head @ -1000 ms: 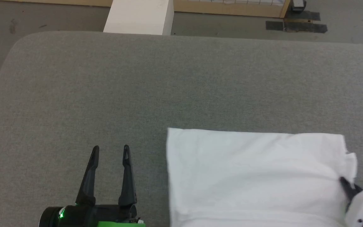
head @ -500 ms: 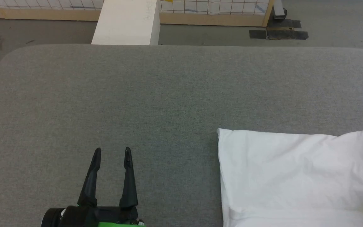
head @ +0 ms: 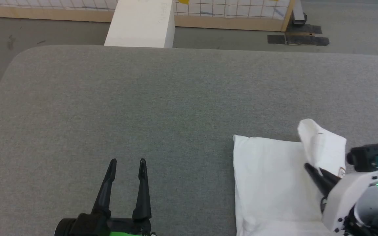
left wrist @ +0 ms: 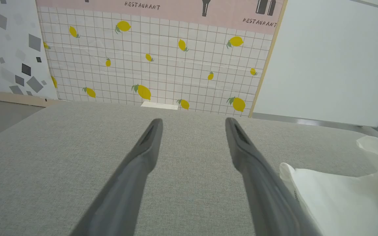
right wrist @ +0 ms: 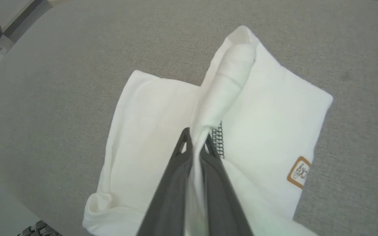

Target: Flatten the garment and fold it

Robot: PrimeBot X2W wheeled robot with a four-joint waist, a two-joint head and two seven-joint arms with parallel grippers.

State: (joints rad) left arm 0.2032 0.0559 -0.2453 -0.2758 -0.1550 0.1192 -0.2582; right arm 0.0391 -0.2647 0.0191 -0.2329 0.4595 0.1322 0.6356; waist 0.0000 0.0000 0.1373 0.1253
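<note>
Right pincer (head: 307,166): at the lower right of the head view, fingers pointing up and left. The jaws are clamped on a pinch of the garment (head: 267,177), and in the right wrist view the white cloth is squeezed between the tips (right wrist: 195,137).
Pinched fold: a ridge of cloth rises from the tips and peaks towards the top of the right wrist view. It is lifted off the layer under it.
Garment (right wrist: 143,131): a folded white slab lying on the desk (head: 143,98) at the lower right of the head view, cut off by the bottom edge.
Long axis: in the right wrist view it runs from lower left to upper right. The raised ridge lies across it, near the middle.
Stitching (right wrist: 218,141): a short dark zigzag just right of the tips.
Label (right wrist: 299,172): a tan-bordered tag near the garment's right edge, tilted. Its lettering is too small to read fully.
Left pincer (head: 127,161): at the lower left of centre in the head view, jaws spread wide and empty over bare desk, fingers pointing up the frame. It is apart from the garment's left edge.
Left wrist view: the left pincer's two fingers (left wrist: 192,123) are parted, with the garment's corner (left wrist: 340,196) at lower right.
Desk: grey woven cover with a rounded corner at upper left.
Beyond: a white box (head: 139,23) stands at the top edge, and a lemon-patterned panel (left wrist: 159,65) stands behind the desk.
</note>
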